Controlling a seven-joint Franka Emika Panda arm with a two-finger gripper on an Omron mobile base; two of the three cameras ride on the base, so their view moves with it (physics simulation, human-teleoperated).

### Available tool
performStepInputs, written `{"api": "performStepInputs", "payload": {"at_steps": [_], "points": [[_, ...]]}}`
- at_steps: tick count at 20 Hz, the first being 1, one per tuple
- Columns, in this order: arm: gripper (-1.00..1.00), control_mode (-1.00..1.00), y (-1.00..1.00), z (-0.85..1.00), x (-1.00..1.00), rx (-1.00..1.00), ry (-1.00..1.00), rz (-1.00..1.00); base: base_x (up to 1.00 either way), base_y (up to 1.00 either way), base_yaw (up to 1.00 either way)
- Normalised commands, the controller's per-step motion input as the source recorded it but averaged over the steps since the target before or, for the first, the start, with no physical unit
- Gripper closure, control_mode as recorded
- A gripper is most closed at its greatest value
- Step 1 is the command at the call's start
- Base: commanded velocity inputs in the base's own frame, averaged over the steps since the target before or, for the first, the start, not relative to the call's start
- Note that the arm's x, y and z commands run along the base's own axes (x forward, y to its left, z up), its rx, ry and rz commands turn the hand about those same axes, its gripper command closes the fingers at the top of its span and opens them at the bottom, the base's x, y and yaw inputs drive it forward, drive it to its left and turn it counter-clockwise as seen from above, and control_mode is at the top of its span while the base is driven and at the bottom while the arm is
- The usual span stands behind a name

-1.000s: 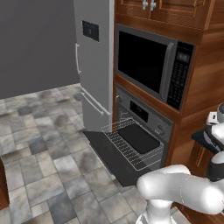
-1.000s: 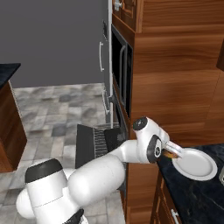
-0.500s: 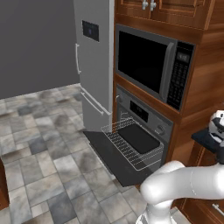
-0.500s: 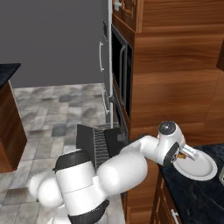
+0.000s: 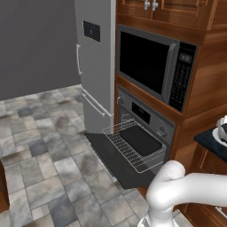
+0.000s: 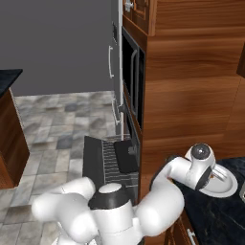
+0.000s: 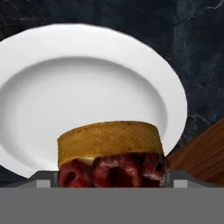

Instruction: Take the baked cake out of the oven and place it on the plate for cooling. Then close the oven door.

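The baked cake (image 7: 111,153) is seen at the bottom centre of the hand view, a tan pastry shell over dark red berries, lying right between the fingertips and in front of the plate (image 7: 52,87). The cake appears to be carried between widely spread jaws, with the grey fingertip pads visible on either side of it. The white plate fills the upper and middle part of that view, resting on a dark marbled counter (image 7: 197,52); the cake is judged to hang over the plate's near edge rather than over its centre.

In the right base view the gripper (image 6: 214,176) is held over the plate (image 6: 228,187) at the right of the frame. The coming move is judged to turn on carrying the cake further over the plate's middle before it is lowered and let go.

In the left base view the oven door (image 5: 111,159) lies dropped open below the oven (image 5: 146,117), with the wire rack (image 5: 133,148) drawn out over it; closing it is not yet done.
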Motion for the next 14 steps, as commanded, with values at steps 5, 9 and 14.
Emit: {"api": "performStepInputs", "payload": {"at_steps": [5, 9, 14], "points": [[1.00, -1.00, -0.23, -0.25, 0.22, 0.00, 0.00, 0.00, 0.00, 0.00, 0.00], [1.00, -1.00, -0.19, -0.28, 0.12, 0.00, 0.00, 0.00, 0.00, 0.00, 0.00], [1.00, -1.00, -0.12, -0.32, 0.16, 0.00, 0.00, 0.00, 0.00, 0.00, 0.00]]}}
